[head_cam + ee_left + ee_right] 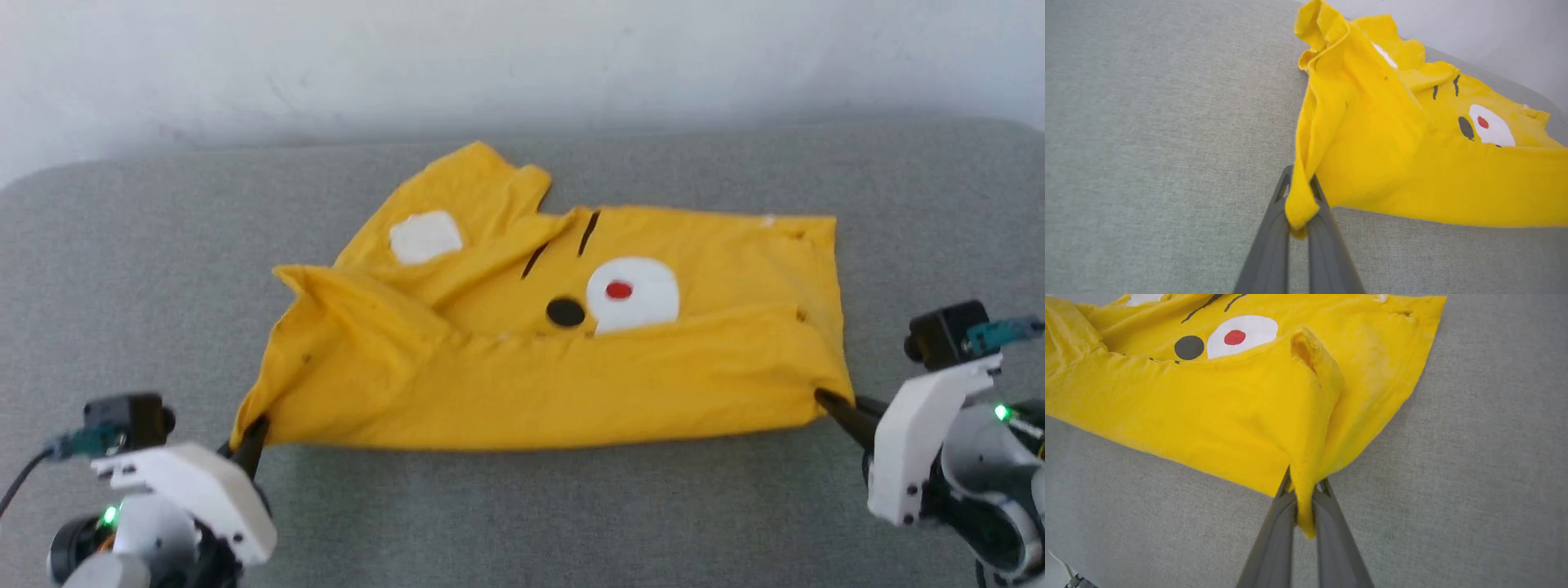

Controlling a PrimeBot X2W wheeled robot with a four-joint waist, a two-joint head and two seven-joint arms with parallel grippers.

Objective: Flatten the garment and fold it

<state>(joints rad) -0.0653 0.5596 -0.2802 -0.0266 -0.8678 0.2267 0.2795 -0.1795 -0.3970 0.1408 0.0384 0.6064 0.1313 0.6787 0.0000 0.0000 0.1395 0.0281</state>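
**Q:** Left gripper (255,431) first: what is it doing?

**A:** Its two dark fingers are pinched together on the near-left corner of the garment (571,376), a bright yellow top lying around the middle of the grey bench (522,506). The left wrist view shows a tuck of cloth squeezed between them.

**Q:** And the right gripper (824,398)?

**A:** It mirrors the left, clamped on the near-right corner with a pleat of fabric caught between its fingers. The garment's near edge runs fairly straight from one grip to the other.

**Q:** How far along is the job?

**A:** Early, I judge. Flattening is only partly done. The right half lies fairly smooth, but a band along the near edge is turned over onto the printed front and hides the bottom of a white patch with a red dot (633,292). The left side is bunched into ridges, with one flap pointing toward the bench's far edge. I see no tidy, finished fold. Spreading the cloth flat remains to be done, and then the folding itself.
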